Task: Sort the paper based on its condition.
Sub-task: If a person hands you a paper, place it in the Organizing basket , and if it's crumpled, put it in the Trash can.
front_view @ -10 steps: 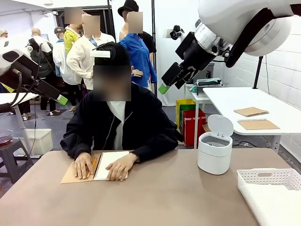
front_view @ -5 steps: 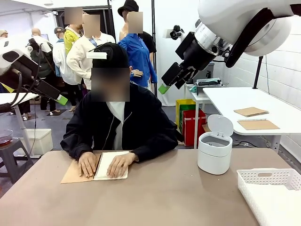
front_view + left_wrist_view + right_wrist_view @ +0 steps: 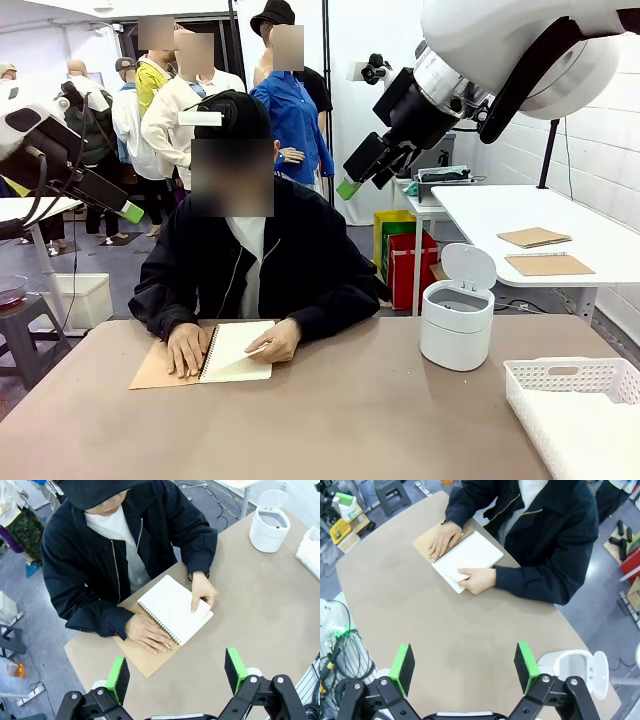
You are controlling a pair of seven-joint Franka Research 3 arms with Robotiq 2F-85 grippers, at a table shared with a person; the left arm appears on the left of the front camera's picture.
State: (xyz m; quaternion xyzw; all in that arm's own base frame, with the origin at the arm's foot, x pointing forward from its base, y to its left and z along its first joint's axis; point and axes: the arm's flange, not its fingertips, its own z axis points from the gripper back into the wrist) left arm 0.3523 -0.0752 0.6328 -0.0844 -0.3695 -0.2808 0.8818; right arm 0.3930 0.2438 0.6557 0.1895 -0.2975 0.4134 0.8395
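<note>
A spiral-bound notebook lies open on its brown cover at the table's far left, in front of the seated person. One of the person's hands presses on the cover by the spiral. The other hand grips the right edge of the white top page, which is still bound. Loose paper sheets are out of view. My left gripper hangs high at the left, open and empty. My right gripper is raised high over the middle, open and empty; the notebook lies far below it.
A small white bin with its lid flipped up stands at the far right of the table. A white slotted basket sits at the near right corner. Brown kraft pads lie on a white table behind. Bare tabletop spans the middle.
The person's hand on the page slid from lying flat to gripping the page's right edge. Neither arm has moved.
</note>
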